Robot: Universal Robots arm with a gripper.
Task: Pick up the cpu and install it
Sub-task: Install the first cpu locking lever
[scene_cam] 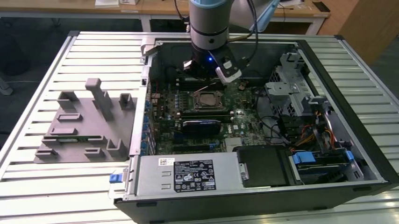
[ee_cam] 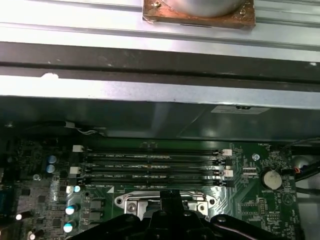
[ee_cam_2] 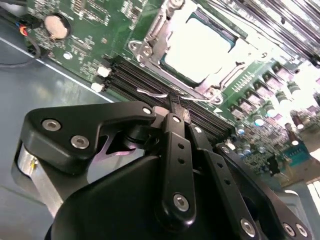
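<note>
Slatted metal table (scene_cam: 37, 186) under an open PC case (scene_cam: 349, 154), cpu (ee_cam_2: 197, 47) sitting in the motherboard socket (scene_cam: 206, 100), gripper (ee_cam_2: 179, 114) just above it, fingers pressed together, pinching nothing.

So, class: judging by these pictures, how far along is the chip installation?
The chip already lies in the socket on the board. The tool hangs beside the socket, holding nothing. The socket's frame looks unlatched, so securing may remain.
</note>
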